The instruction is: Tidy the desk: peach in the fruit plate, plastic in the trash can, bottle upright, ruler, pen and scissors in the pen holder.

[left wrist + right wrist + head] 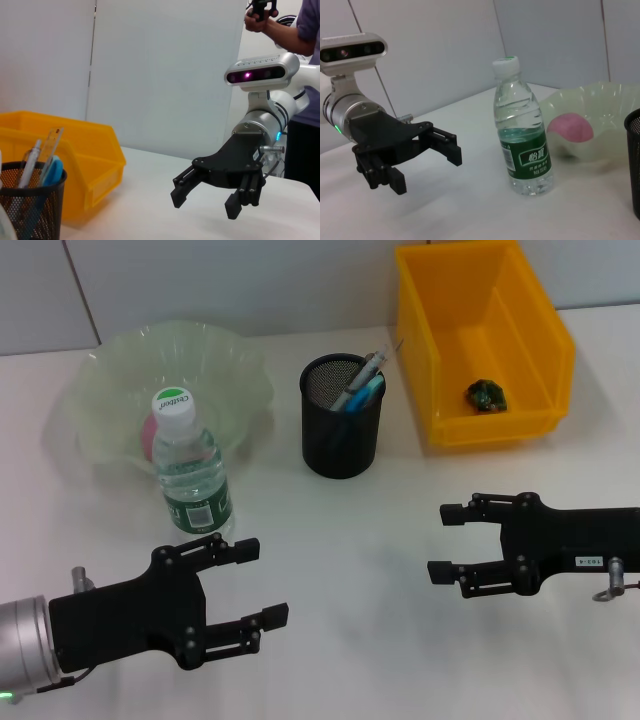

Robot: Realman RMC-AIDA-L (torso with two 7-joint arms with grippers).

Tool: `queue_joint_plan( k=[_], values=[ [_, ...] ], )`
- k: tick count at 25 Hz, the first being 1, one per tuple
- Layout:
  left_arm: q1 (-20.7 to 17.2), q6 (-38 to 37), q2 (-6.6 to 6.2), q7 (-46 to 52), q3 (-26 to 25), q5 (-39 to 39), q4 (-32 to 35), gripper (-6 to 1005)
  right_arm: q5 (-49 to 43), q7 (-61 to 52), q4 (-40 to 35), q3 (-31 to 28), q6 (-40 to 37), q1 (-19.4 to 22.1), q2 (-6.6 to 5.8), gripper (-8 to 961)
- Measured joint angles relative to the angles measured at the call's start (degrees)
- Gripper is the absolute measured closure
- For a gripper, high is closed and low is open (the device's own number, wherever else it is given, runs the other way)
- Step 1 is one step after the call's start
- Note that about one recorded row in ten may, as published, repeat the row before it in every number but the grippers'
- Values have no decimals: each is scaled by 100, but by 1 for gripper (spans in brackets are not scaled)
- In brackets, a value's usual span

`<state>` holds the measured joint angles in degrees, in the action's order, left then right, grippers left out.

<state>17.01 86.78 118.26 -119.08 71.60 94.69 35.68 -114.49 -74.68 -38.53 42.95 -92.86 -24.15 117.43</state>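
Now, reading the desk from its left edge to its right:

Desk: plain white flat tabletop [350, 540] carrying everything below.
My left gripper [262, 583]: near the front-left corner, fingers spread wide, holding nothing, just in front of the bottle.
Fruit plate: wide pale green translucent bowl with a wavy rim [235, 360] at the back-left; the matte pink round peach [147, 436] lies inside it.
Bottle: clear plastic water bottle with a dark green label and white cap [193, 472], upright just in front of the bowl.
Pen holder: black wire-mesh cup [342, 430] near the back middle, holding the slim silver-grey pen [364, 378], the clear ruler [50, 145] and the light-blue-handled scissors [366, 395].
Trash can: bright yellow rectangular plastic bin [525, 425] at the back-right corner, with a small crumpled green bit of plastic [487, 395] on its floor.
My right gripper [441, 541]: toward the front-right, fingers wide apart, empty, facing the middle.
Progress: I judge every item placed.
Risk: my left fingers sit close to the bottle; a careless forward sweep could topple it.
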Motion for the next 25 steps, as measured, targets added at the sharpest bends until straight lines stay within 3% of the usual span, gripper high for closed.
queue_joint_plan(
  k=[25],
  values=[
    [-111,-3,4,-12,-10,-4,-9,215,-12,41,4,35,-3,-60,86,115]
  ],
)
